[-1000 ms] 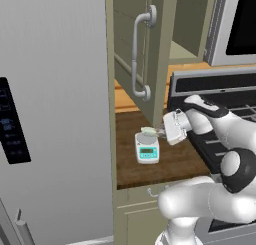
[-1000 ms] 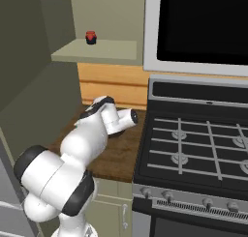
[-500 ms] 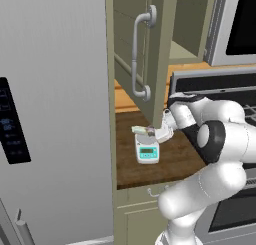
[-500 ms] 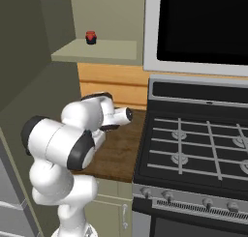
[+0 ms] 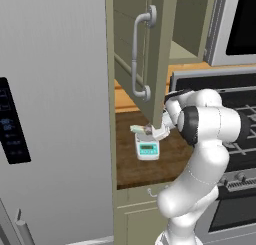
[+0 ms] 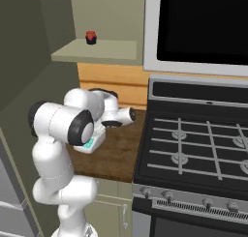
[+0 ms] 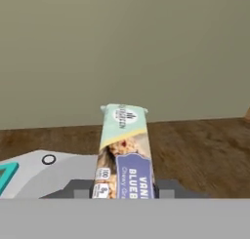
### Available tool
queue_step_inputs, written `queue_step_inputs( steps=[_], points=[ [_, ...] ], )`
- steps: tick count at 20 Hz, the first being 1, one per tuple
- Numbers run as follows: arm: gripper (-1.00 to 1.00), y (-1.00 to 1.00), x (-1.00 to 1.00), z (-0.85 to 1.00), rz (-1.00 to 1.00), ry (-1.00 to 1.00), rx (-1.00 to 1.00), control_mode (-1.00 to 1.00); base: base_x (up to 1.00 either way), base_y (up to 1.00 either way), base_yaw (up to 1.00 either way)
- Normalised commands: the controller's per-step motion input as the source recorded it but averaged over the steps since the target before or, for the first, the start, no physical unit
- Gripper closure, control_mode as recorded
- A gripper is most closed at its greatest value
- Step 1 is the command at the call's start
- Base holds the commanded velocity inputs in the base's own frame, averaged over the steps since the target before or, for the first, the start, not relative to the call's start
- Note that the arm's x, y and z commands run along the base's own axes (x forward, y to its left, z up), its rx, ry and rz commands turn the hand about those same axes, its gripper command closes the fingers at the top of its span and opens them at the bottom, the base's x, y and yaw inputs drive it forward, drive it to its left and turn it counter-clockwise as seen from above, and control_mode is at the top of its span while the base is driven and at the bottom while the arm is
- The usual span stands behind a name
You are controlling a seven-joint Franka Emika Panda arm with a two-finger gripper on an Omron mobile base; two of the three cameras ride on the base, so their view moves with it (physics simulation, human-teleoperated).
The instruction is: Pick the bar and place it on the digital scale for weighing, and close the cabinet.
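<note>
Two jobs make up this task, and the first is in hand: the tool (image 7: 124, 193) is pinching the bar (image 7: 123, 155), which juts out between the fingers with its pale green end leading and its blue label nearest the camera. In the left base view the bar (image 5: 140, 130) is carried just above the digital scale (image 5: 147, 148), which stands on the brown wooden surface (image 5: 172, 154) near the open cabinet door (image 5: 137, 54). The hand view shows the white top of the scale (image 7: 44, 177) low at the left, with a corner of its teal display, so the bar seems to hang over or just past the far edge of the scale; whether it already touches the plate cannot be told. As a judgement, carrying is nearly done and placing comes next: the tool should lower a little, bring the bar flat over the round plate, then part its fingers so the packet lies level and does not slide off. After that the arm must back away and reach the cabinet door by its long grey handle (image 5: 139, 59) to swing it shut; it stands wide open, so that step is not yet begun.
</note>
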Motion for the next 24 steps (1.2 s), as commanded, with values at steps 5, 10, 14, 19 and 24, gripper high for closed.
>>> queue_step_inputs(
  steps=[5,10,14,19,24],
  points=[
    [1.0,0.0,0.16,-0.29,0.0,0.0,-0.01,-1.0,0.0,0.0,0.0],
    [1.0,0.0,-0.25,-0.07,0.03,0.0,0.0,-1.0,0.0,0.0,0.0],
    [1.0,0.0,-0.47,0.0,0.04,0.0,0.0,-1.0,0.0,0.0,0.0],
    [1.0,0.0,-0.16,-0.01,0.0,0.0,0.0,-1.0,0.0,0.0,0.0],
    [1.0,0.05,-0.01,-0.1,0.0,0.0,0.0,-1.0,0.0,0.0,0.0]
  ],
)
